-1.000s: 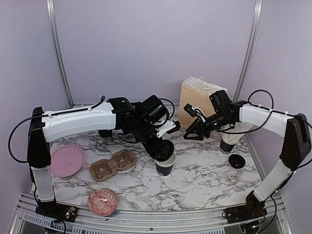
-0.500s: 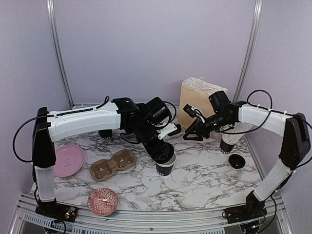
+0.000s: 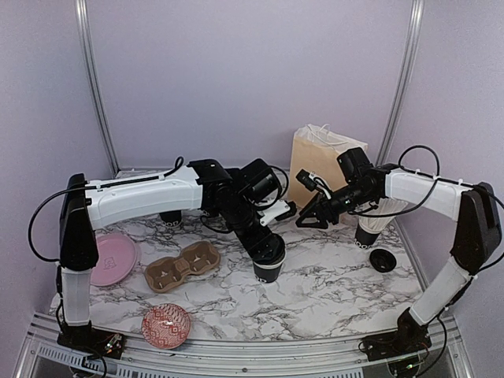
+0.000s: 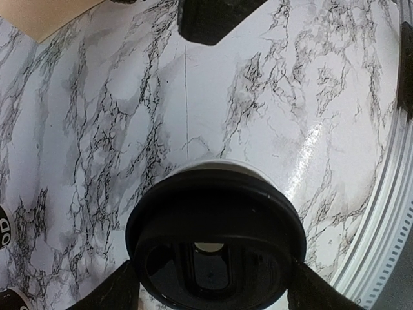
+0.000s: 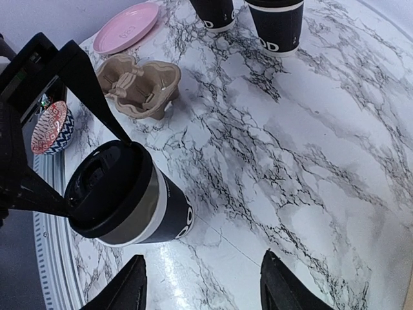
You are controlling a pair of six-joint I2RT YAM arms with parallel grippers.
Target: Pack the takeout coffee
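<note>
One not-yet-lidded takeout coffee [image 3: 268,268] stands upright mid-counter [image 3: 339,287], near the cardboard carrier [image 3: 183,266]. Left claw [image 4: 213,287] straddles its black lid [image 4: 216,219], fingers wide apart; we cannot tell if the pads press it. Right claw [image 5: 205,284] hangs spread and empty nearby. We judge the paper wall light and easily dented: grip gently just below the rim, not by the lid, which is not yet on.

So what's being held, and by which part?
Right gripper: nothing. Left gripper flanks the rim of the round black lid just above the black paper cup; actual grip cannot be told.
</note>
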